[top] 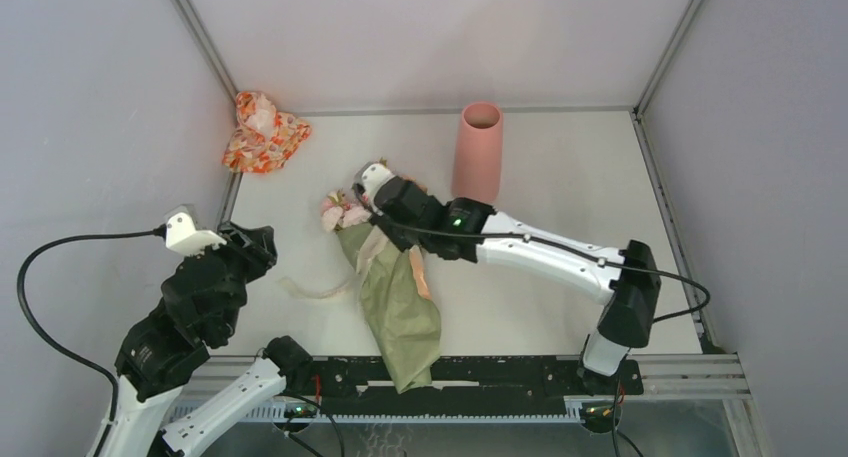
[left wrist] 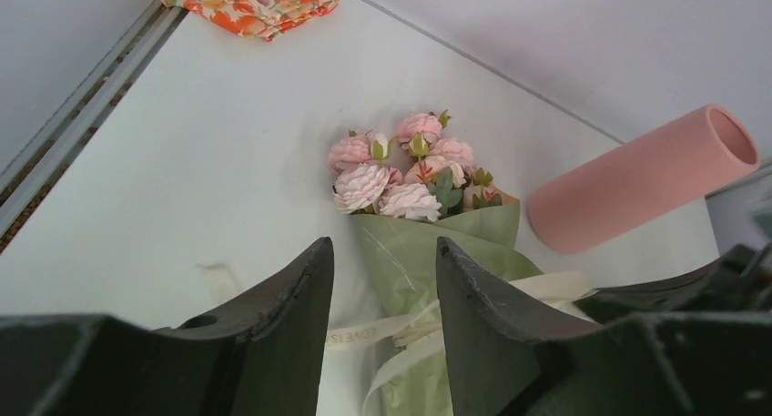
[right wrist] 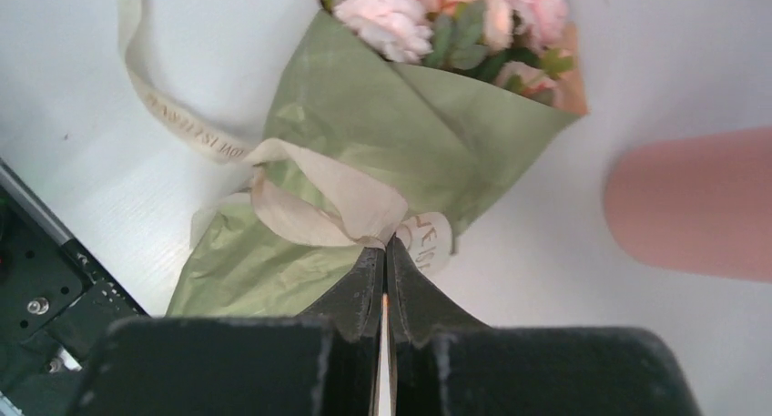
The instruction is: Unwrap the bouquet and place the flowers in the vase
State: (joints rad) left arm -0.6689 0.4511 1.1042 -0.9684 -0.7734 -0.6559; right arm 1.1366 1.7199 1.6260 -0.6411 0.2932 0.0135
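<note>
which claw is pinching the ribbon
The right claw, shut on the bouquet's cream ribbon; the left claw hangs open off to the side, holding nothing.

Right under the right claw (right wrist: 384,248): ribbon (right wrist: 309,193) knot on the bouquet (top: 400,312), flat on the table (top: 560,157). Ahead of the claw — flowers (right wrist: 387,20); behind, the narrow end across the near rail (top: 520,372). To the right and slightly ahead, vase (top: 478,152), upright. Far left and ahead — cloth bundle (top: 263,132) in the corner.
</note>
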